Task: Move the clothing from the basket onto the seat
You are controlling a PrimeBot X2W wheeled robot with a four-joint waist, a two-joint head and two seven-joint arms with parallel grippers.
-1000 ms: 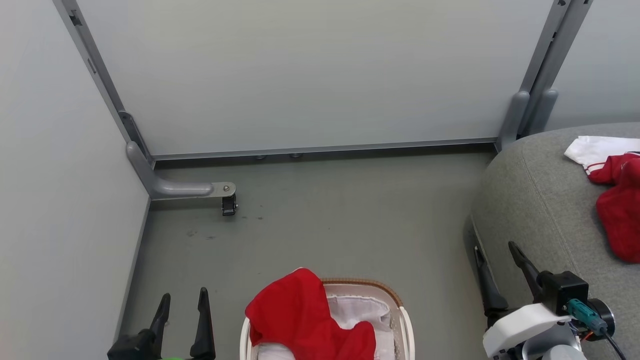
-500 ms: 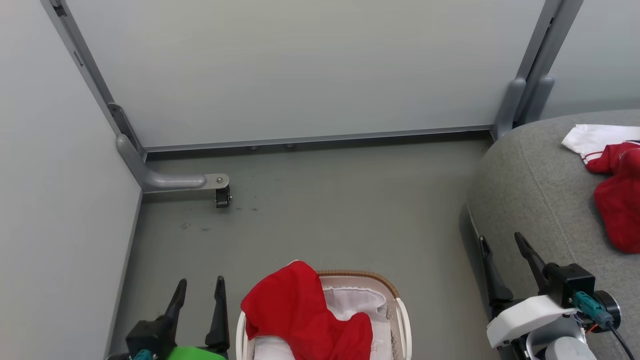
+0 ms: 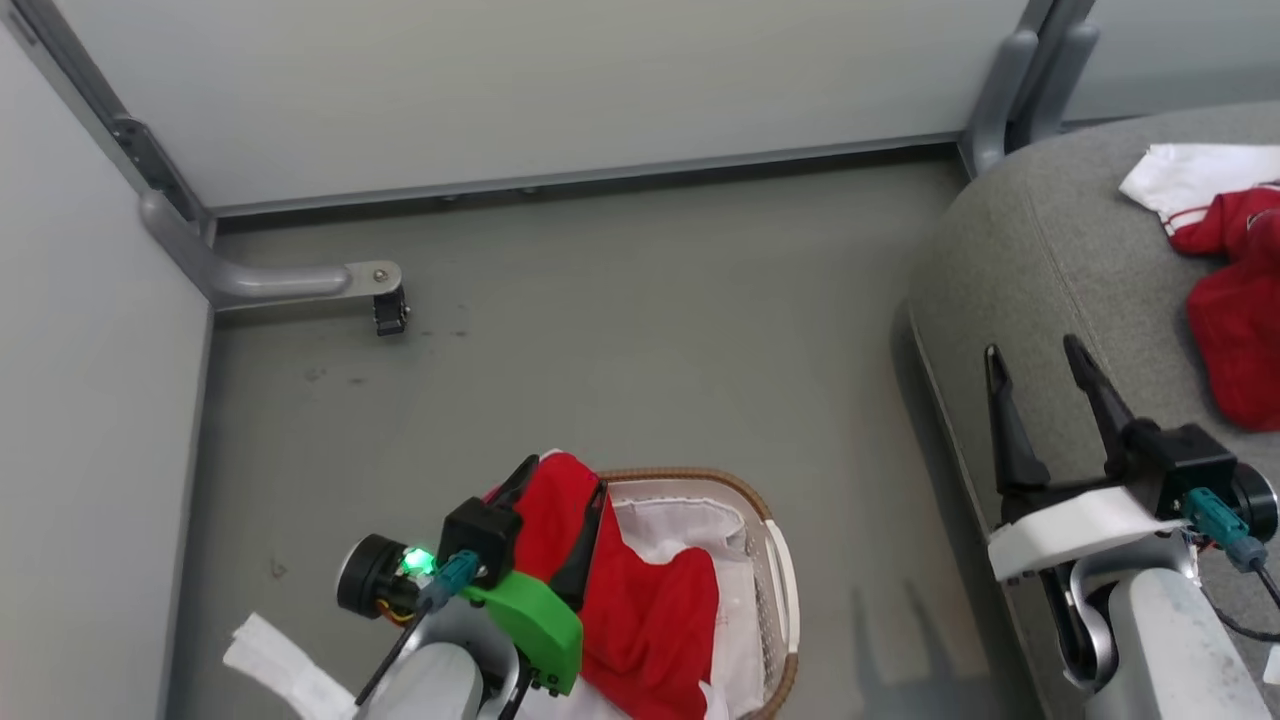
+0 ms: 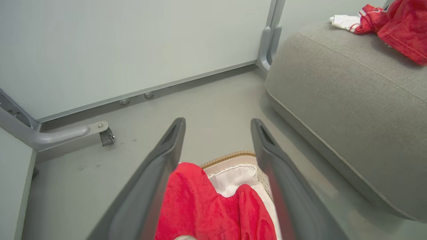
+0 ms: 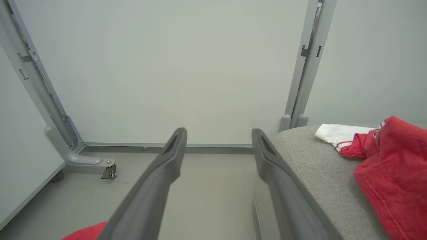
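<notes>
In the head view the whole scene has slid because the camera tipped down, yet the left gripper (image 3: pixel 560 478) has truly shifted. A second ago it hung left of the basket (image 3: pixel 782 575); now its spread fingers straddle the red garment (image 3: pixel 650 620) heaped over the basket's left side. The right gripper (image 3: pixel 1033 350) waits, fingers apart and empty, at the edge of the seat (image 3: pixel 1050 250), where other red clothing (image 3: pixel 1235 340) already lies. The left wrist view shows that garment between wide, unclenched fingers (image 4: pixel 160 173), above the white liner (image 4: pixel 240 176). The right wrist view has nothing between its fingers (image 5: pixel 160 180). A grasp looks imminent.
</notes>
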